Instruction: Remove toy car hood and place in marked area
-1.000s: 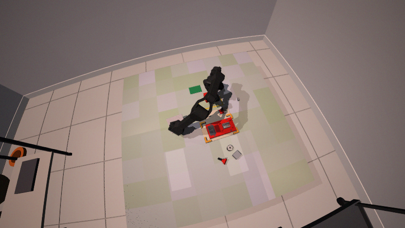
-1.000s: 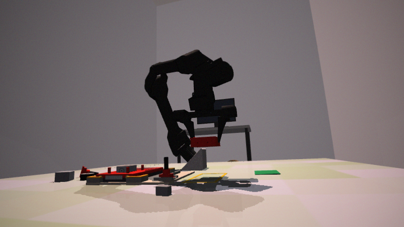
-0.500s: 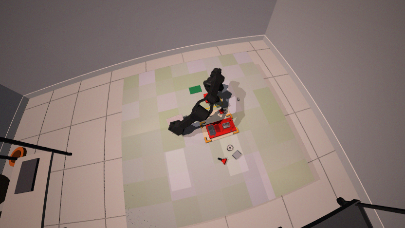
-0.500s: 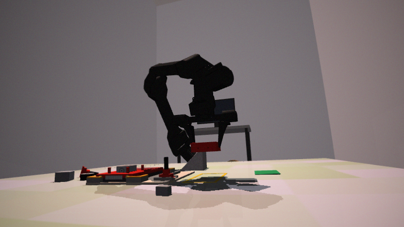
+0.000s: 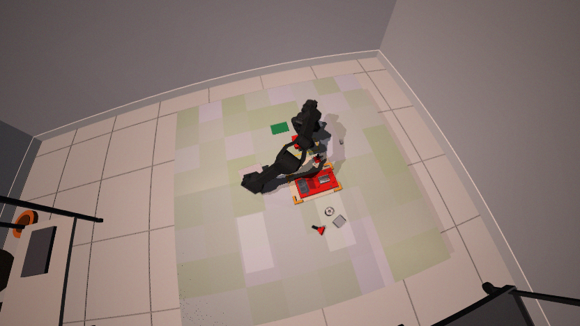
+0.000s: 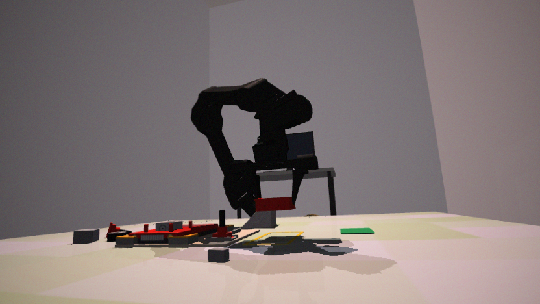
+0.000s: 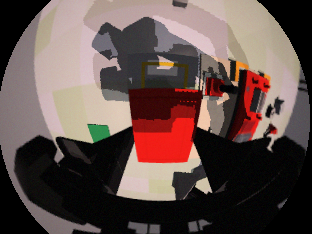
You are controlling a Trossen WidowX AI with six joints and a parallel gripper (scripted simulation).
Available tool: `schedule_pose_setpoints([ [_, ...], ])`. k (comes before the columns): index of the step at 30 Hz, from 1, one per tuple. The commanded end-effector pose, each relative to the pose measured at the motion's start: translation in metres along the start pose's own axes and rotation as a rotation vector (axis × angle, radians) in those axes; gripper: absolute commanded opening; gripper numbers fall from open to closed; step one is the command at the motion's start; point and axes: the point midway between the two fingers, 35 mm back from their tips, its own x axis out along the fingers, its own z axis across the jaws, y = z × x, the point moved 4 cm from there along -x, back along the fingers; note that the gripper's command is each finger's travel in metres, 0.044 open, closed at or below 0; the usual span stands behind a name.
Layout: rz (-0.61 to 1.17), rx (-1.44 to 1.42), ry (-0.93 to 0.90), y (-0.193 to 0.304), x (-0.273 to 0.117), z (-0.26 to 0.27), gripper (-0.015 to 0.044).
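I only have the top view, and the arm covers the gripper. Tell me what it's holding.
Observer: The gripper is shut on the red hood, with one finger at each end of it in the exterior view.
Operator: Say whether the hood is down on the table.
Observer: Not yet. The exterior view shows it hanging above the table.
Operator: Give me the marked area's position relative to the hood.
Observer: In the wrist view the yellow outline shows just past the hood's far edge, roughly in line with it.
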Motion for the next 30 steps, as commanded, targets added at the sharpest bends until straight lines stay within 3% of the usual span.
schedule_pose_setpoints([
  [1, -0.003, -0.006, 0.003, 0.000, 0.004, 0.000, 0.0000],
  [30, -0.004, -0.006, 0.004, 0.001, 0.031, -0.001, 0.0000],
])
